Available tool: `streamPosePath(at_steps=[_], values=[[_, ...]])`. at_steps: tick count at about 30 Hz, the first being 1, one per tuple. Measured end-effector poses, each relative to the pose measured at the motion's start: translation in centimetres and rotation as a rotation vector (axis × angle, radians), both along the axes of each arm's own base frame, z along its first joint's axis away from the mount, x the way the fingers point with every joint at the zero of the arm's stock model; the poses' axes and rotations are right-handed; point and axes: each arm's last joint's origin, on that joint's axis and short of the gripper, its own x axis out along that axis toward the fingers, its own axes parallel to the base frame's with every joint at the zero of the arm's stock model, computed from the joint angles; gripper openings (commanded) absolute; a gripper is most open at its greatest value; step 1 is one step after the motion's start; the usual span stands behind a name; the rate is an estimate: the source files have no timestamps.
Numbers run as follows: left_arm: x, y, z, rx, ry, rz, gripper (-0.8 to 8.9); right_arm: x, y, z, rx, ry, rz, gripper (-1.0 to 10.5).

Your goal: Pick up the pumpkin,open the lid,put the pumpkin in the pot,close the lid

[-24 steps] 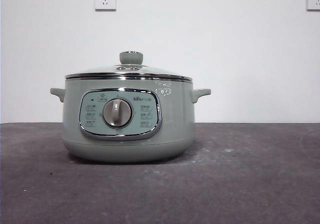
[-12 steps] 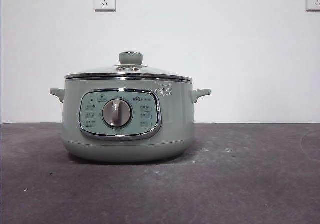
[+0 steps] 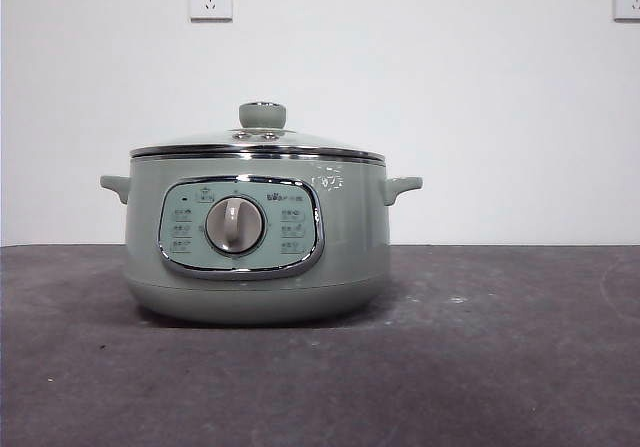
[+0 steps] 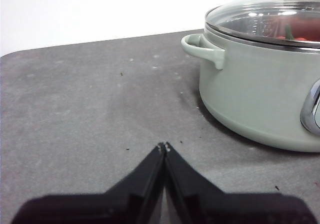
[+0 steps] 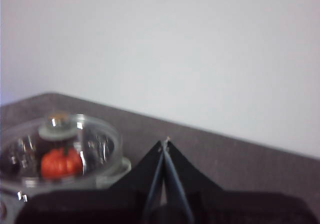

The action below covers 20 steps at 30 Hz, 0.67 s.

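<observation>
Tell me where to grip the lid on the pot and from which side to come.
Grip the lid by its round knob, coming straight down from above with the jaws either side of it. The knob stands upright at the dome's centre, clear all round, while the glass slopes smoothly and the chrome rim sits flush on the pot, probably offering no purchase.

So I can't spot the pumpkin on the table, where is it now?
The pumpkin is inside the pot, seen through the closed glass lid in the right wrist view; the front view hides it.
</observation>
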Motion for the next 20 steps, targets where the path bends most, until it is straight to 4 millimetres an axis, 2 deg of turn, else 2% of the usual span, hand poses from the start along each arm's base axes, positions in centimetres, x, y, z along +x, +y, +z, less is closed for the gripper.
streamPosePath(at_steps=[3, 9, 13, 20], values=[[0.0, 0.0, 0.0, 0.0, 0.0, 0.0, -0.03, 0.2, 0.0, -3.4, 0.002, 0.017, 0.0, 0.0], [0.0, 0.0, 0.0, 0.0, 0.0, 0.0, -0.03, 0.5, -0.2, -8.4, 0.04, 0.056, -0.072, 0.0], [0.0, 0.0, 0.0, 0.0, 0.0, 0.0, -0.03, 0.7, -0.3, -10.6, 0.08, 0.086, -0.131, 0.0], [0.0, 0.0, 0.0, 0.0, 0.0, 0.0, -0.03, 1.0, -0.4, -13.1, 0.113, 0.135, -0.162, 0.0]])
